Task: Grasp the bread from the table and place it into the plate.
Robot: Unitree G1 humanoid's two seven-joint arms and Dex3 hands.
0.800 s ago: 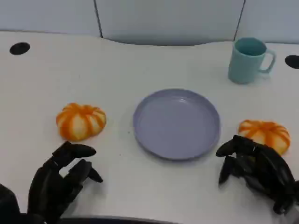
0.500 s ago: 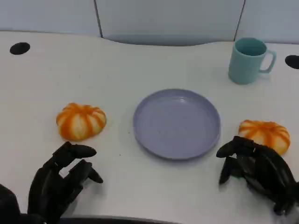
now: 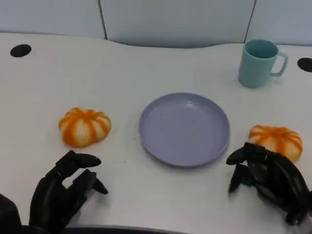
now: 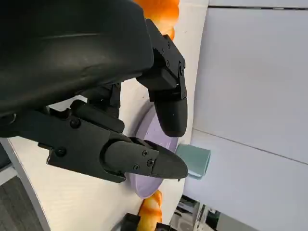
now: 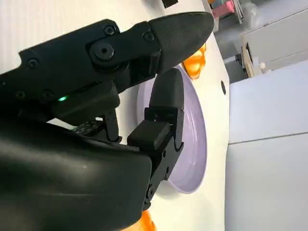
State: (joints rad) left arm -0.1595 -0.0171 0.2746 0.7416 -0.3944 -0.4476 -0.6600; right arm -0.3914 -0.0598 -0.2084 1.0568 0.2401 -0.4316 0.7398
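Two orange-and-white striped bread buns lie on the white table. The left bun (image 3: 84,126) sits left of the lavender plate (image 3: 184,128), the right bun (image 3: 276,140) at the plate's right. The plate holds nothing. My left hand (image 3: 63,191) hovers near the front edge, below the left bun, fingers apart and holding nothing. My right hand (image 3: 268,178) sits just in front of the right bun, fingers curved and apart, with nothing in them. The left wrist view shows the plate (image 4: 147,149) past my fingers (image 4: 139,161) and a bun (image 4: 161,12). The right wrist view shows the plate (image 5: 192,139).
A teal mug (image 3: 259,62) stands at the back right, beyond the plate. Two dark round holes (image 3: 20,50) mark the table's far corners. A grey-white partition wall runs behind the table.
Almost nothing differs. My left hand, the right hand, buns, plate and mug stay put.
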